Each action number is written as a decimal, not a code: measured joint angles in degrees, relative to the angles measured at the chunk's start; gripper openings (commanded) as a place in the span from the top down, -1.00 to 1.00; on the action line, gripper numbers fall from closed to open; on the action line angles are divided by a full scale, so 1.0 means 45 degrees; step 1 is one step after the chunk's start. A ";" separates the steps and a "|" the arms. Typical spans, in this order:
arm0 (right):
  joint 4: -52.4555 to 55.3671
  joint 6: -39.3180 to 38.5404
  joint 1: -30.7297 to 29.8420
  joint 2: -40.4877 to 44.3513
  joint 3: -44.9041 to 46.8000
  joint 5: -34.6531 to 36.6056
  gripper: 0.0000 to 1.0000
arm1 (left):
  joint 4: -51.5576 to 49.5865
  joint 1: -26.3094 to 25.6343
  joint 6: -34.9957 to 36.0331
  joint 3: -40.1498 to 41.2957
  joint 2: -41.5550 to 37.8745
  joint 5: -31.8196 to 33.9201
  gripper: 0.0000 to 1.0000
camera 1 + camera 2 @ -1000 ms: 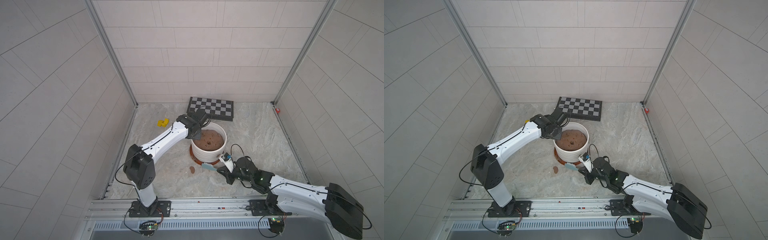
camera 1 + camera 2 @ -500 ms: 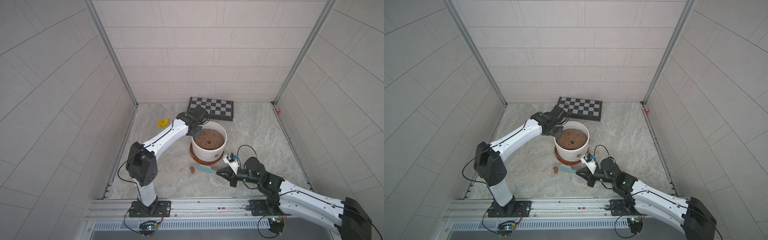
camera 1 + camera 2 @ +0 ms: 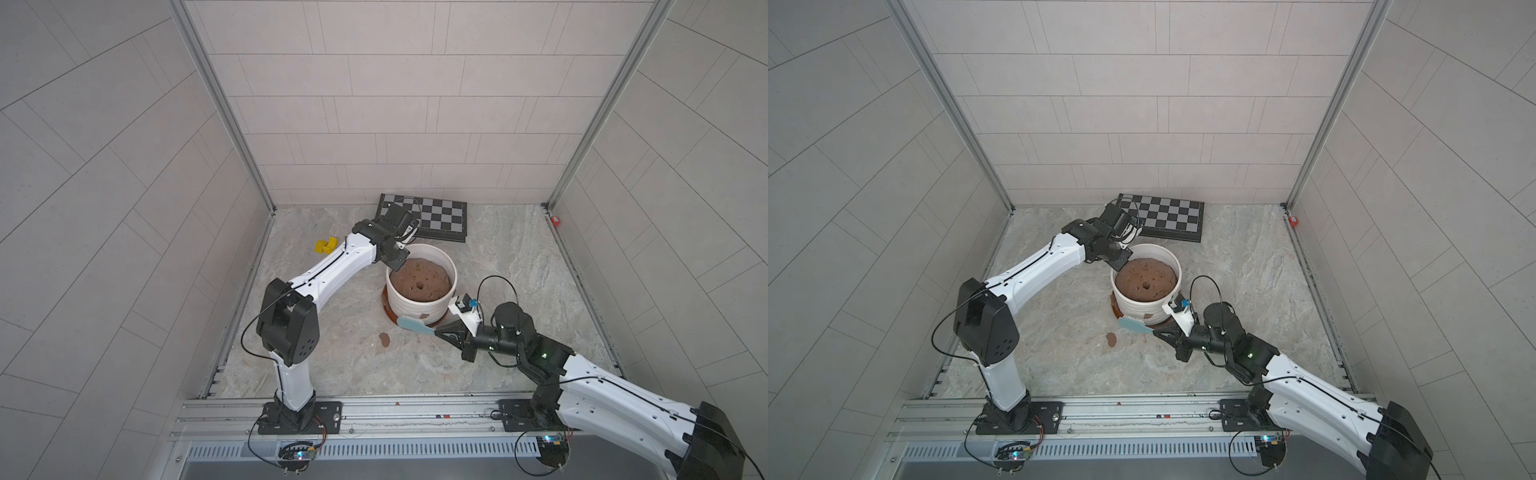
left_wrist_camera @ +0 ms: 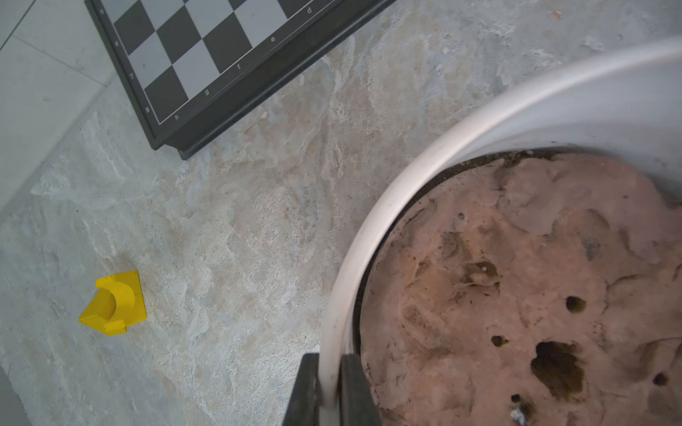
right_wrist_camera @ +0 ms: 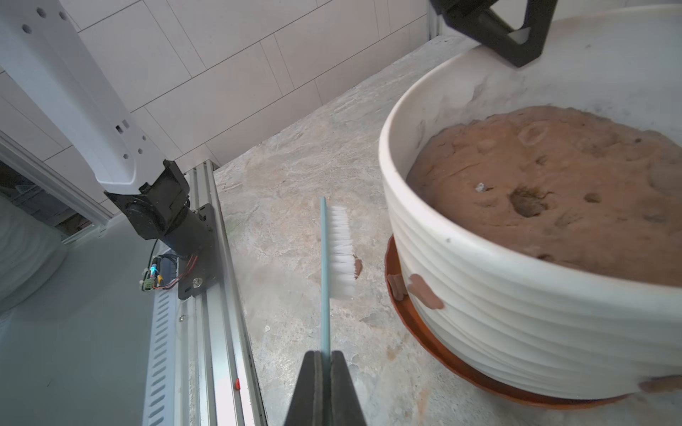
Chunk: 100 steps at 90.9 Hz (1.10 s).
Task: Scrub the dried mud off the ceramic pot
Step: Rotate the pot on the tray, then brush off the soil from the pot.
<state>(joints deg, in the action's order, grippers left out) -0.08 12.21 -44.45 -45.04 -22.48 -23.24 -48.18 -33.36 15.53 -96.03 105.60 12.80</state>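
White-bristled brush point(image 3: 409, 323), seen from above, has swung in beside the ceramic pot point(image 3: 419, 305). Left wrist: left tool point(image 4: 329, 372) still pinches the rim. Right wrist: right tool point(image 5: 321, 359) clamps the handle, bristles just short of the dried mud point(image 5: 426, 291); scrubbing looks imminent.

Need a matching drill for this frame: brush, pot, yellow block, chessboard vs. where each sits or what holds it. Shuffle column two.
1. brush
2. ceramic pot
3. yellow block
4. chessboard

A. on the floor by the back wall
B. rim pinched by the left end effector
C. on the floor between the left arm and the side wall
D. handle clamped in the right end effector

Pairs: 1-D, 2-B, 3-C, 4-A
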 measured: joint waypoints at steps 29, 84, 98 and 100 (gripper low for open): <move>0.0699 -0.0588 0.1506 -0.0296 -0.0068 -0.0301 1.00 | -0.0005 0.0282 0.1321 -0.0316 0.0257 -0.1015 1.00; -0.0947 -0.0466 0.1855 -0.2356 0.0826 -0.1185 1.00 | 0.0034 0.0471 0.1987 -0.0447 0.0369 -0.1695 1.00; -0.1239 -0.0316 0.1778 -0.2365 0.1200 -0.1564 1.00 | 0.0005 0.0471 0.2069 -0.0505 0.0403 -0.1710 1.00; -0.1316 -0.0316 0.1753 -0.2365 0.1239 -0.1651 1.00 | -0.0005 0.0471 0.2079 -0.0515 0.0418 -0.1715 1.00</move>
<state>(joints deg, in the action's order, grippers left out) -6.00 10.79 -36.56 -55.68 -16.91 -30.68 -48.21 -31.24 24.88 -98.35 107.48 5.08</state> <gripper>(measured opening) 0.049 0.116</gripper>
